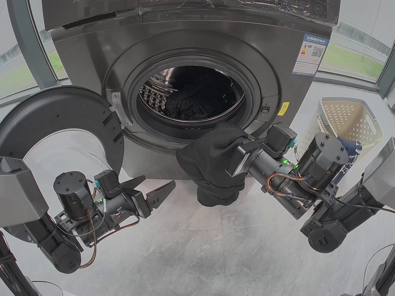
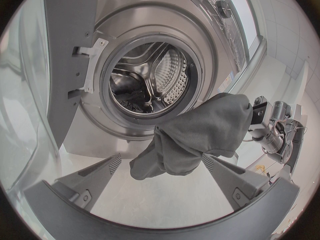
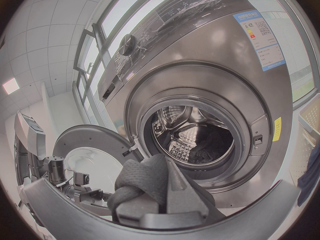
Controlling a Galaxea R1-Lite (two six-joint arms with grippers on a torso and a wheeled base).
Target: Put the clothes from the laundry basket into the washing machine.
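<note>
The grey washing machine (image 1: 197, 42) stands with its round door (image 1: 57, 120) swung open to the left. Dark clothes (image 1: 197, 97) lie inside the drum (image 2: 150, 80). My right gripper (image 1: 236, 155) is shut on a black garment (image 1: 212, 161) that hangs just below the drum opening, its lower end bunched near the floor. The same black garment (image 2: 200, 137) shows in the left wrist view, and bunched over the fingers (image 3: 180, 187) in the right wrist view. My left gripper (image 1: 152, 190) is open and holds nothing, low at the left, in front of the door. The beige laundry basket (image 1: 349, 122) stands at the right with a blue cloth (image 1: 352, 151) over its rim.
Pale tiled floor (image 1: 205, 247) spreads in front of the machine. Glass walls rise behind and to both sides. The open door takes up the space at the left, close to my left arm.
</note>
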